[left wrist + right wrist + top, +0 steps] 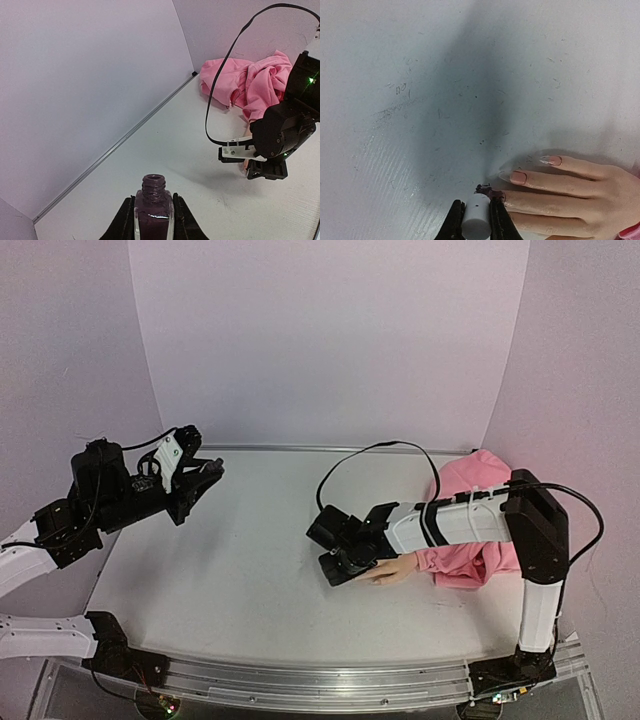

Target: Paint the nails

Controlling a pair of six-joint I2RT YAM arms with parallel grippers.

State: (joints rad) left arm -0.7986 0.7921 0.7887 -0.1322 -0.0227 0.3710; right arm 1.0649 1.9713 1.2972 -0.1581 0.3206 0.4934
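Clamped in R gripper [345,562], nearest lens: white brush cap [475,222], dark brush tip [483,189] at a fingertip of mannequin hand [565,200]; contact can't be told. Two nails [518,176] seen pale, pointing left, near-right on table [250,570], pink sleeve [465,485] to the right. L gripper [205,476], raised far left, squeezed onto open polish bottle [153,217], dark purple inside.

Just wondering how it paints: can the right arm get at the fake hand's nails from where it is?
Probably yes. The right tool, shut on the white brush cap, hangs right at the mannequin hand fingertips, and nothing lies between it and the nails.
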